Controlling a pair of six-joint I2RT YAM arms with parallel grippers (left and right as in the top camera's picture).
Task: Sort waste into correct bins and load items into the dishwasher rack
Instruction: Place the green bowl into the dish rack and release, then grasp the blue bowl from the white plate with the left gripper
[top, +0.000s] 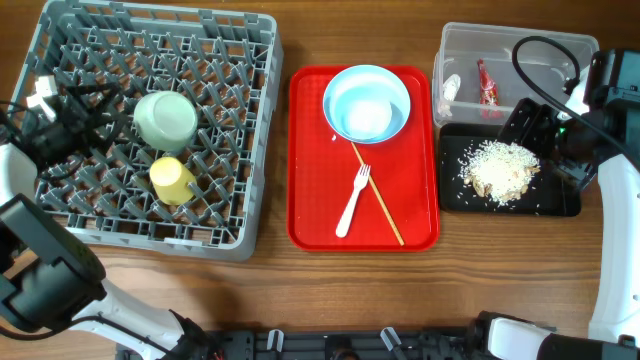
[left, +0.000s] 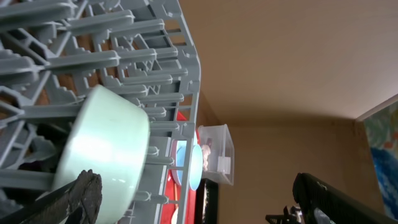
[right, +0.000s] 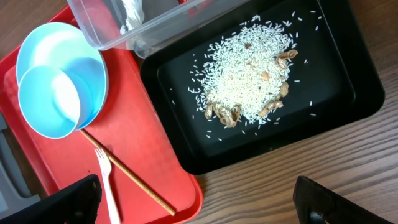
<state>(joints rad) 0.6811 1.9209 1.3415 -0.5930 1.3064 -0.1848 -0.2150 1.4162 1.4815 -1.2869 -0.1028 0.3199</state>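
**A:** Where's the fork (top: 353, 203)?

**B:** On the red tray (top: 310, 150), beside the stick (top: 378, 196). Its long axis runs diagonally, tines toward the plate (top: 350, 82) and small bowl (top: 367, 118), handle toward the robot. I'd say those 3 remain to load.

**A:** And done?

**B:** Green bowl (top: 165, 120) and yellow cup (top: 172, 180) sit in the rack (top: 262, 130). Wrapper (top: 487, 82) and scrap (top: 451, 88) are in the tub (top: 560, 45), rice (top: 500, 168) in the black tray (top: 455, 195). The left gripper (left: 198, 202) and right gripper (right: 199, 202) have jaws apart, empty.

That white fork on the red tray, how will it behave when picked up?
Likely light and slightly bendy: the fork looks like thin plastic. Lying flat on the smooth red tray, it may slide. The wooden stick by its tines could shift.
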